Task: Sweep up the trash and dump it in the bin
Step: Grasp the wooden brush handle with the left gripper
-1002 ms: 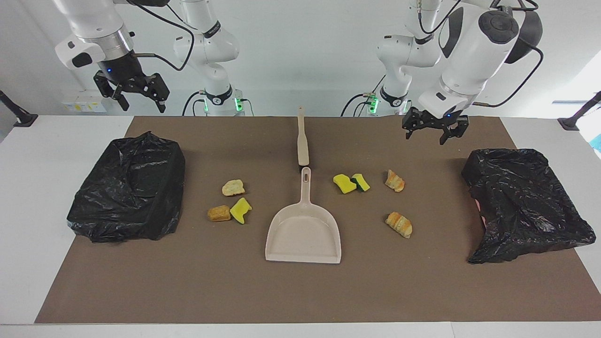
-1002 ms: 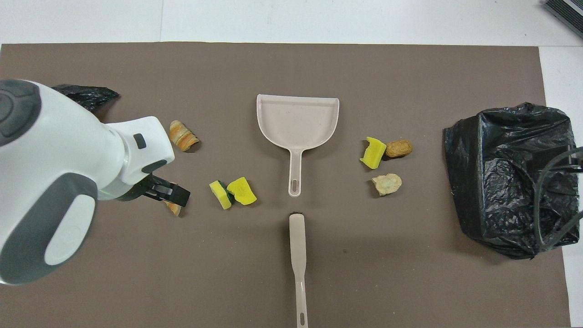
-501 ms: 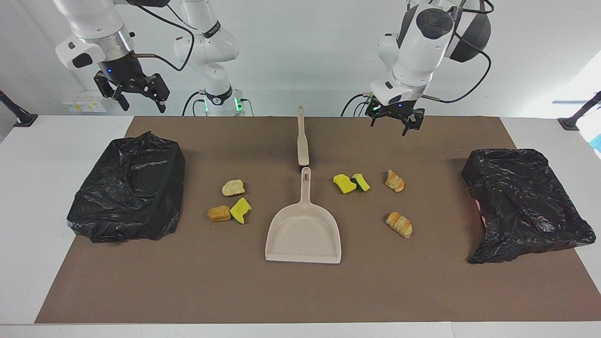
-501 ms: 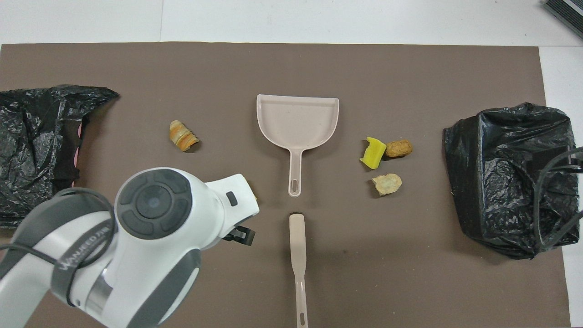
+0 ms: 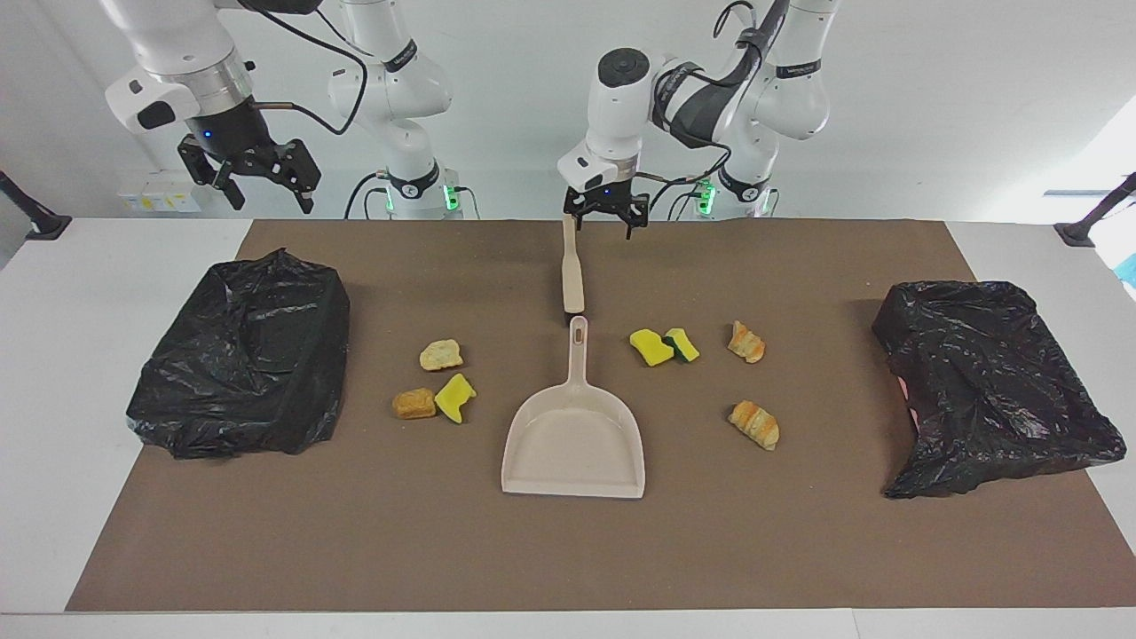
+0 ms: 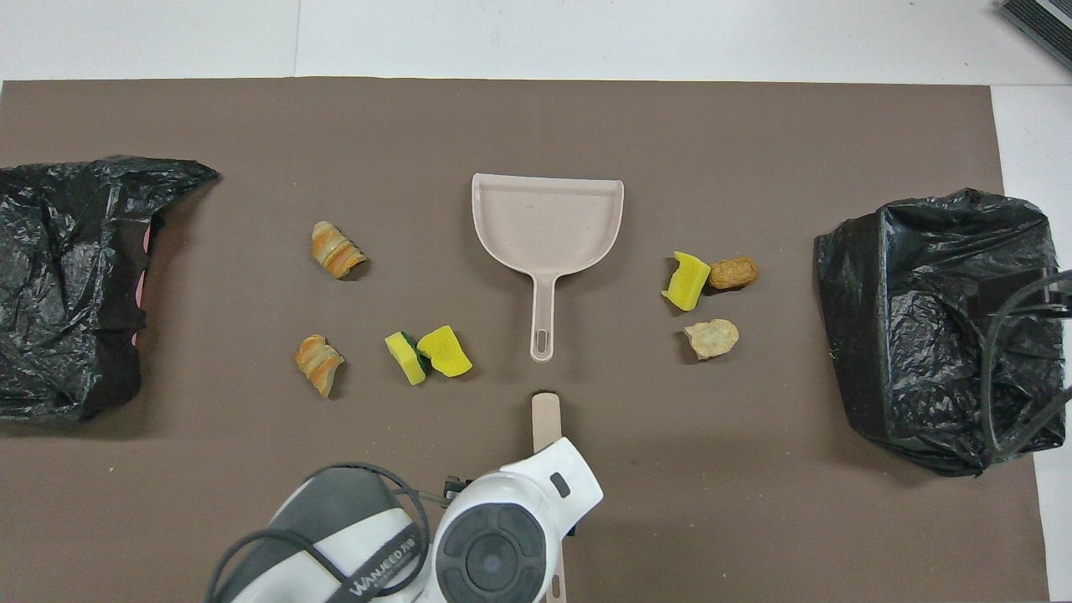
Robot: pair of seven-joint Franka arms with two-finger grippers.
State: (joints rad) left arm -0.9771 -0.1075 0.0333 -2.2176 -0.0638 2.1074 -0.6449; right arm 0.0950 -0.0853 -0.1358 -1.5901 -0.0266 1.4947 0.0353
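Several trash scraps lie on the brown mat around a beige dustpan (image 5: 572, 439) (image 6: 548, 222). Toward the left arm's end are two yellow sponge pieces (image 5: 652, 348) (image 6: 444, 350) and two bread chunks (image 5: 745, 342) (image 5: 754, 424). Toward the right arm's end are one sponge piece (image 5: 455, 397) (image 6: 687, 280) and two bread chunks (image 5: 441, 354) (image 5: 414, 404). A beige brush (image 5: 572, 266) (image 6: 545, 414) lies nearer the robots than the dustpan. My left gripper (image 5: 605, 222) hangs open well above the brush's handle end, hidden under its wrist in the overhead view. My right gripper (image 5: 266, 191) waits open, raised.
Two bins lined with black bags stand on the mat, one at the right arm's end (image 5: 244, 355) (image 6: 938, 318) and one at the left arm's end (image 5: 990, 382) (image 6: 71, 285). The left arm's wrist (image 6: 494, 544) covers most of the brush handle from above.
My left arm has swung from near the bin at its own end to the middle of the table, over the brush handle. The right arm has not moved.
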